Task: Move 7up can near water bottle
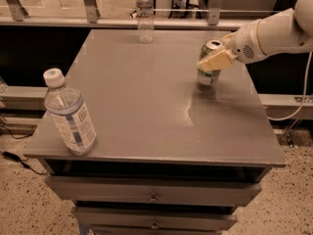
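Observation:
The 7up can (207, 76), silver and green, stands upright at the right side of the grey table (146, 102). My gripper (209, 58) reaches in from the right and is closing on the can round its upper body. One tan finger (216, 60) lies across the can's front and the other is hidden behind it. The water bottle (145, 18), slim and clear with a dark label band, stands at the table's far edge, well to the left of and beyond the can.
A bulkier clear bottle (69, 115) with a white cap and a blue-and-white label stands at the front left corner. A railing (161, 9) runs behind the table. Drawers (151, 195) sit under the tabletop. A cable (293, 111) hangs at the right.

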Available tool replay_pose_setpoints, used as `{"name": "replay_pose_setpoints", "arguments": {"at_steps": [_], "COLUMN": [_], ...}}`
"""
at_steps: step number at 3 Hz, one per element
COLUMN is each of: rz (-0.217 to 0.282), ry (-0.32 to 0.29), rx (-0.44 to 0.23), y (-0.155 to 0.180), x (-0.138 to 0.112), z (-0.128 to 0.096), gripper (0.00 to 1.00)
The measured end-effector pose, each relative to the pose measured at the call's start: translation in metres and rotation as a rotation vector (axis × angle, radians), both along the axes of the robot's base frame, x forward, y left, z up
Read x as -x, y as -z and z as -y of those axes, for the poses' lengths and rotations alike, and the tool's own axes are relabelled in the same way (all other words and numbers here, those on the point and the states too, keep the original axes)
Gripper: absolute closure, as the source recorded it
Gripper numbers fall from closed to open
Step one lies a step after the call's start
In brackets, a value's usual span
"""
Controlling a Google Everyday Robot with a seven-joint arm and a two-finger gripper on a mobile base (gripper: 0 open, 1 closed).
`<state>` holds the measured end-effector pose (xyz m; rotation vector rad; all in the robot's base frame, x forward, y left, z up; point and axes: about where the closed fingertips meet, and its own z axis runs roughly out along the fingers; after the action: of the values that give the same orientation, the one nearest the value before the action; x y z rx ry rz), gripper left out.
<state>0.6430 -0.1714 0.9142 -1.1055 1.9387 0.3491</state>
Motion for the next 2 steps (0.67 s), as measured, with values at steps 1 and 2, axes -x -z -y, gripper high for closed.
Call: {"name": "replay_pose_setpoints", "arguments": {"at_steps": [1, 2], "rz": [0.001, 0.000], "ry": [-0.003, -0.005], "rx": [-0.001, -0.001], "y": [-0.0004, 0.0001], "x": [-0.0005, -0.0006], "z": [-0.0018, -0.0030], "gripper": [0.97, 1.00]}}
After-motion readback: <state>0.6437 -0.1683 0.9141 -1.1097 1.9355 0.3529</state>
